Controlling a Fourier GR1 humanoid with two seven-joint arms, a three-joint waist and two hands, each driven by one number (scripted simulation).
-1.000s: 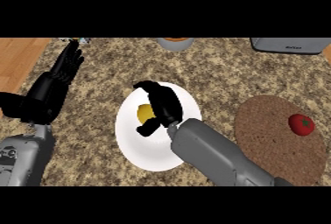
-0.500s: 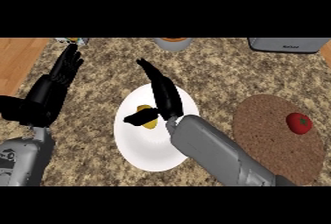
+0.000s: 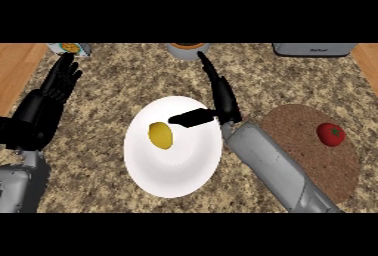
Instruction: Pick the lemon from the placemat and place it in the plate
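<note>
Speckled tan-and-brown stone counter (image 3: 111, 75) across nearly the whole view, edged by a wood strip (image 3: 18, 65) at far left. Near that left edge, left hand (image 3: 52, 97): open, fingers straight and pointing up the view, holding nothing, resting above its grey forearm. Just past its fingertips, at the top edge, a small carton (image 3: 70, 48) with an orange picture on its face; lettering too small to read. Toward the middle, white plate (image 3: 177, 175) flat on the counter, with the lemon (image 3: 161, 135) lying inside it, left of the plate's centre, touched by neither hand. Above the plate at the top edge, a grey cup (image 3: 188, 50) with a brown top, cut off by the frame. Right of the lemon, right hand (image 3: 224, 106): open, fingers straight and stretched up the view, thumb (image 3: 190, 118) sticking out leftward over the plate's upper right part, its tip near the lemon but apart from it; gripping nothing. Below it, grey right forearm (image 3: 280, 170) slanting down to the lower right, just beside the plate's right rim. Farther right, round brown placemat (image 3: 310, 170) on the counter, its left part hidden by that forearm, bearing a red tomato (image 3: 331, 134) near its upper right. At the top edge above the placemat, a grey toaster (image 3: 314, 49) with a small dark mark of writing, unreadable. Last, a wood patch (image 3: 367, 55) in the upper right corner.
</note>
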